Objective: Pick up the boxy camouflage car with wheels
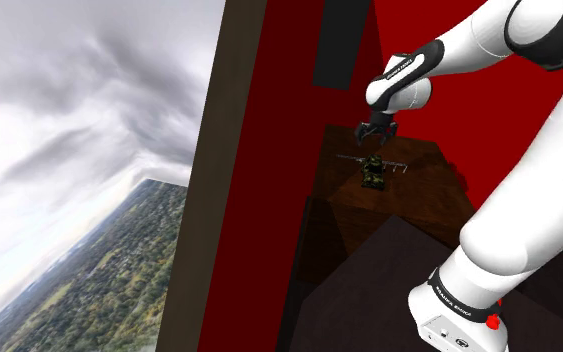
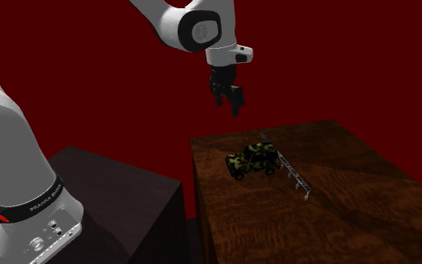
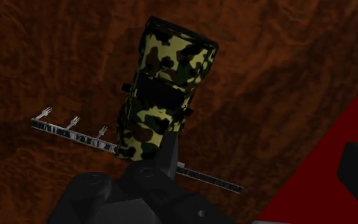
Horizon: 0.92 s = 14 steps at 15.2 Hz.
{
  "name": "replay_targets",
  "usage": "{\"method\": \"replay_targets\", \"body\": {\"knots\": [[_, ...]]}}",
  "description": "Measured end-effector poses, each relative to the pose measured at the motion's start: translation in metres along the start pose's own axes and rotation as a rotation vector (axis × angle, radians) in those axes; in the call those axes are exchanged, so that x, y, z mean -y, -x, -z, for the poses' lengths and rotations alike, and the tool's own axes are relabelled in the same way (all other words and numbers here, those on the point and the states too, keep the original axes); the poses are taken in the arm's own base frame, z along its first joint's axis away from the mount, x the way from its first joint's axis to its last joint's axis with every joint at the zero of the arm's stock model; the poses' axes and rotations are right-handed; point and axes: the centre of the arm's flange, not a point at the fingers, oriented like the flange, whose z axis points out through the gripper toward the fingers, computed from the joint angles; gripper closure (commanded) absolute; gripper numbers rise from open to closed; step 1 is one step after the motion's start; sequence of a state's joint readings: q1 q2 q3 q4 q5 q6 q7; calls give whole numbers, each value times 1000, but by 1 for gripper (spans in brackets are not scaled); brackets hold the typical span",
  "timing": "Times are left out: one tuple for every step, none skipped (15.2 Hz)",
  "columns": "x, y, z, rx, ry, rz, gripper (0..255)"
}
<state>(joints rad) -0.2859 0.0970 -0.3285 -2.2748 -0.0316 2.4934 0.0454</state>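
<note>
The boxy camouflage car (image 2: 252,160), green, tan and black with dark wheels, stands on a dark brown wooden table (image 2: 344,202). My black gripper (image 2: 228,96) hangs open in the air above it, nearer the table's back edge, and touches nothing. In the shoulder view the car (image 1: 372,172) sits just below the gripper (image 1: 376,131). The wrist view looks down on the car's roof (image 3: 165,89), which lies ahead of one finger (image 3: 169,149), while the gripper (image 3: 263,153) holds nothing.
A thin grey rail with small prongs (image 2: 291,174) lies on the table right beside the car, also crossing under it in the wrist view (image 3: 69,130). Red walls (image 2: 336,60) surround the table. The dark stand box (image 2: 112,195) sits close to the table's edge.
</note>
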Motion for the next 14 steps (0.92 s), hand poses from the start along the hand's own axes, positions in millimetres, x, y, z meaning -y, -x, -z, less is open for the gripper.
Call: {"method": "replay_targets", "body": {"knots": [[-6, -6, -8, -5, 0, -25, 0], [-14, -10, -15, -9, -1, -50, 0], [-23, -17, -22, -14, -1, -74, 0], [-32, -22, -31, -19, -2, -98, 0], [-40, -28, -41, -23, -2, -123, 0], [-46, -33, -50, -28, -3, -148, 0], [-54, -36, -57, -32, -3, -172, 0], [-63, -41, -67, -38, -3, -196, 0], [-69, -45, -77, -41, -4, -222, 0], [-75, -50, -87, -46, -4, -246, 0], [-85, -51, -96, -50, -5, -269, 0], [-91, -55, -102, -52, -5, -282, 0], [-94, -56, -108, -54, -5, -288, 0], [-94, -56, -113, -55, -5, -292, 0]]}}
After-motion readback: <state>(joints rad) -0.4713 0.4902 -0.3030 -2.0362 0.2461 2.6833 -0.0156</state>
